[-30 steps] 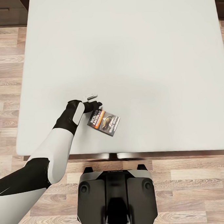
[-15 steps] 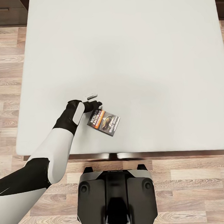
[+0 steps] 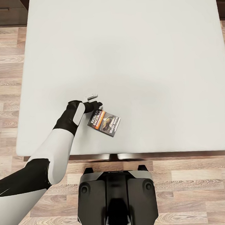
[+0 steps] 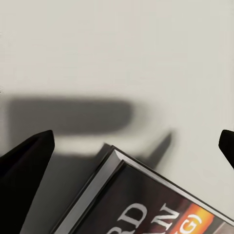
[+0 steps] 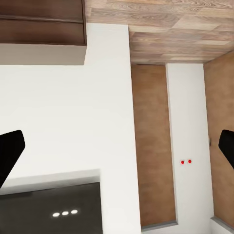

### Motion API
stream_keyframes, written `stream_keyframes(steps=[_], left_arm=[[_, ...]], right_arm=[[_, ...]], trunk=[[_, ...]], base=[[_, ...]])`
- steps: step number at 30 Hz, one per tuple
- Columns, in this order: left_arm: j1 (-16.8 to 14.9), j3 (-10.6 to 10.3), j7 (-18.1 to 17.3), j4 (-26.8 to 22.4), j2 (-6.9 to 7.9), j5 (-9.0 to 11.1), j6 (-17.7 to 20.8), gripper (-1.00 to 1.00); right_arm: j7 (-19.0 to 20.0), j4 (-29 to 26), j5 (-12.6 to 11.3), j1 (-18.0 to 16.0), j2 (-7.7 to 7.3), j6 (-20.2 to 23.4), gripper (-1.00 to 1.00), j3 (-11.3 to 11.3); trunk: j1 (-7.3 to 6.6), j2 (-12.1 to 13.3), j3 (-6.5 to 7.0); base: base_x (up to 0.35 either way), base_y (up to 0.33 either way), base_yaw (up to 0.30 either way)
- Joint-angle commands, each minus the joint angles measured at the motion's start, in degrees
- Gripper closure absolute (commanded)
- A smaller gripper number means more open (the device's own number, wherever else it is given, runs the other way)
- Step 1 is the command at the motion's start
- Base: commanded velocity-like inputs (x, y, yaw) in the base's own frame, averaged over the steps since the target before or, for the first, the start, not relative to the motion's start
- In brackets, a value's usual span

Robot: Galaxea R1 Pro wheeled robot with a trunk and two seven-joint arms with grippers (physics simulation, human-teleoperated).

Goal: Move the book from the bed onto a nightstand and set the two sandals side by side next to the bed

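Nothing has really changed from half a second ago: same arm pose, and the book (image 3: 104, 122) is in the same spot. Closest to the robot, its dark base (image 3: 117, 198) sits on the wood-plank floor (image 3: 196, 194) right at the foot edge of the bed (image 3: 179, 135). The book lies flat on the mattress near that edge, cover up, turned at an angle. The left hand (image 3: 93, 101) is at the book's upper-left corner with its fingers (image 4: 24, 170) spread apart, nothing between them, and the book corner (image 4: 146, 200) pokes in between the tips in the left wrist view. Past that it's plain mattress all the way back. Right hand (image 5: 117, 151) is spread open too, facing a white wall.
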Motion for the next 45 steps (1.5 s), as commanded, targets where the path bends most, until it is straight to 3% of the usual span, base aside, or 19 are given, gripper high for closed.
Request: stream_keyframes(steps=[1,15,28,45], left_arm=[[0.01,0.17,0.10,2.41,-0.05,1.00,-0.29,-1.00],[-0.04,0.02,1.97,2.62,-0.05,1.00,-0.37,-1.00],[-0.05,-0.09,6.56,2.59,-0.05,1.00,-0.40,-1.00],[-0.05,-0.35,7.53,2.56,-0.05,1.00,-0.51,-1.00]], right_arm=[[-0.31,0.18,0.61,-0.05,-0.04,0.08,-1.00,-0.36],[-0.31,0.16,0.61,-0.08,-0.02,0.08,-1.00,-0.36],[-0.31,0.16,0.61,-0.04,-0.02,0.08,-1.00,-0.36],[-0.31,0.16,0.61,-0.06,0.10,0.08,-1.00,-0.32]], trunk=[[0.07,-0.03,-0.04],[0.07,-0.03,-0.04],[0.07,-0.03,-0.04],[0.07,-0.03,-0.04]], base=[[0.000,0.000,0.000],[0.000,0.000,0.000],[0.000,0.000,0.000],[0.000,0.000,0.000]])
